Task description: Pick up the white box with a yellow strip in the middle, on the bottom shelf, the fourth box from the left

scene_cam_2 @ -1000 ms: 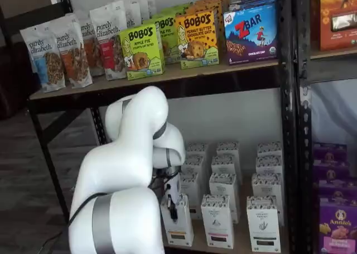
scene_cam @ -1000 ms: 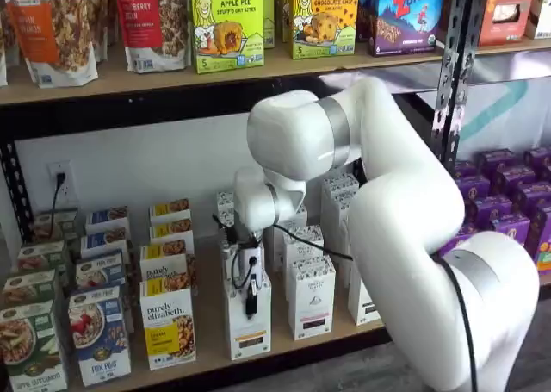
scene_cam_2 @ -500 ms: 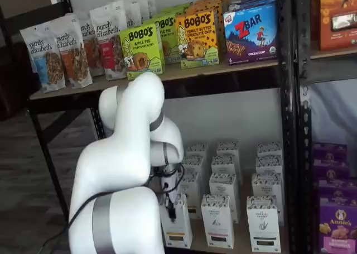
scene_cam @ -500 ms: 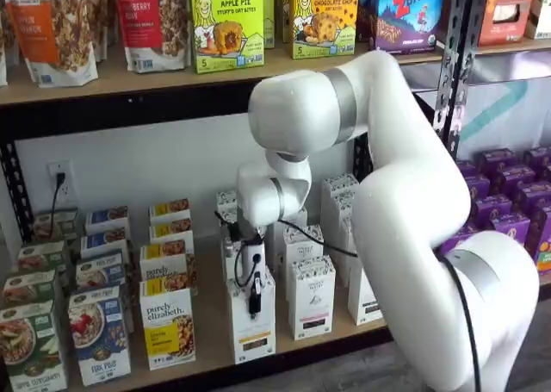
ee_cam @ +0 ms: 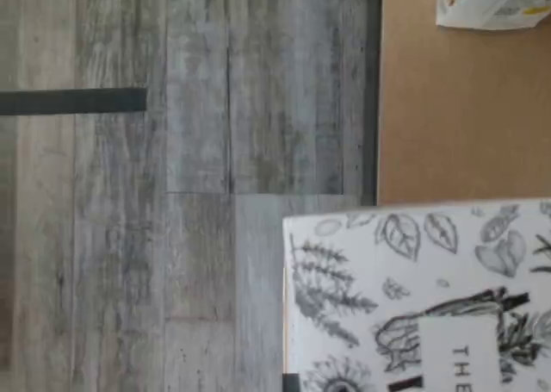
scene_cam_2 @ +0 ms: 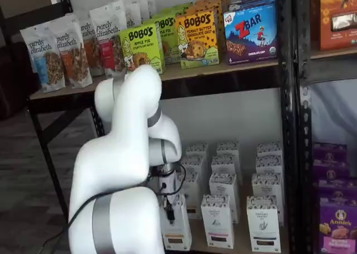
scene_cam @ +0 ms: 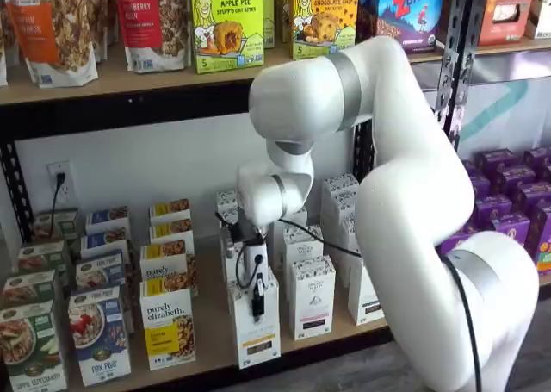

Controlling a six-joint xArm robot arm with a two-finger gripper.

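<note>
Slippage is the main risk here: the fingers (scene_cam: 256,304) are clamped on the upper part of the white box (scene_cam: 256,332), and the carton looks drawn forward of its row, its base at or past the front rail of the bottom shelf (scene_cam: 215,345). The grip sits high on a tall, narrow carton, so the weight hangs below the fingers; a quick swing outward could make it pivot or slide out, I judge. In the wrist view the box's leaf-printed top (ee_cam: 422,297) reaches out beyond the shelf board over the grey plank floor (ee_cam: 172,194), so a drop from here would likely land on the floor rather than back on the shelf. Thin card may also dent under the squeeze.

Just to one side of the fingers stands a "purely elizabeth" granola box (scene_cam: 169,330); on the other side, a white carton with a pink strip (scene_cam: 312,297). Both are close enough that a sideways drift of the held box could knock them over. Behind the fingers more white cartons (scene_cam: 297,250) stand in rows, clear of an outward pull. A black cable (scene_cam: 243,276) loops beside the fingers and could snag a carton edge. Above, the upper shelf (scene_cam: 129,86) limits any lift, so a low, straight withdrawal seems safest.
</note>
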